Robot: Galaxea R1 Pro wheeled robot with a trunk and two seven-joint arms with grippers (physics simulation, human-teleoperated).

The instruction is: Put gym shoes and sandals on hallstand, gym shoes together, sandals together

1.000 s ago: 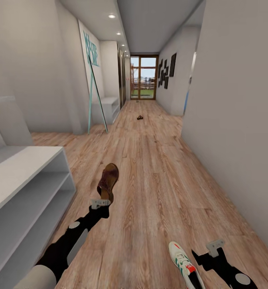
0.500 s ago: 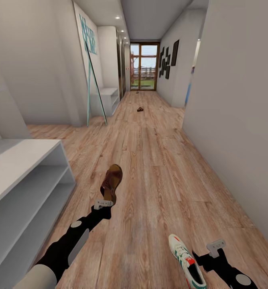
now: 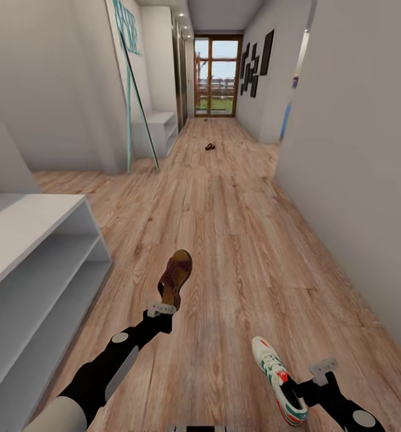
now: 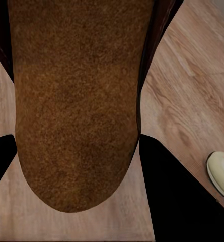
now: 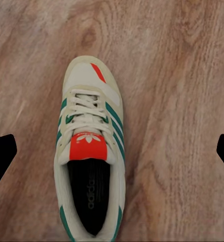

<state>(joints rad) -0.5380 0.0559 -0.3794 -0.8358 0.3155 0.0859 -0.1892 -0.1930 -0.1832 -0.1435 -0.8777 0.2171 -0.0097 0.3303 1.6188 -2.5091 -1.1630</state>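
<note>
Our left gripper [image 3: 162, 309] fingers clamp a sandal [image 3: 176, 278]; right gripper [image 3: 322, 367] fingers spread wide over a gym shoe [image 5: 90, 166]. Next: lower and close.

Sandal [image 4: 76, 101] in the left wrist view: top cut off by the frame edge; strap partly visible.
Sneaker [image 3: 278, 380] in the head view: heel partly hidden behind the right arm.
Sneaker in the right wrist view: heel cut off at the frame edge.
Shoe rack [image 3: 38, 270]: cut off at the head view's left edge.
Far dark object [image 3: 209, 146] on the floor: too small to identify.
</note>
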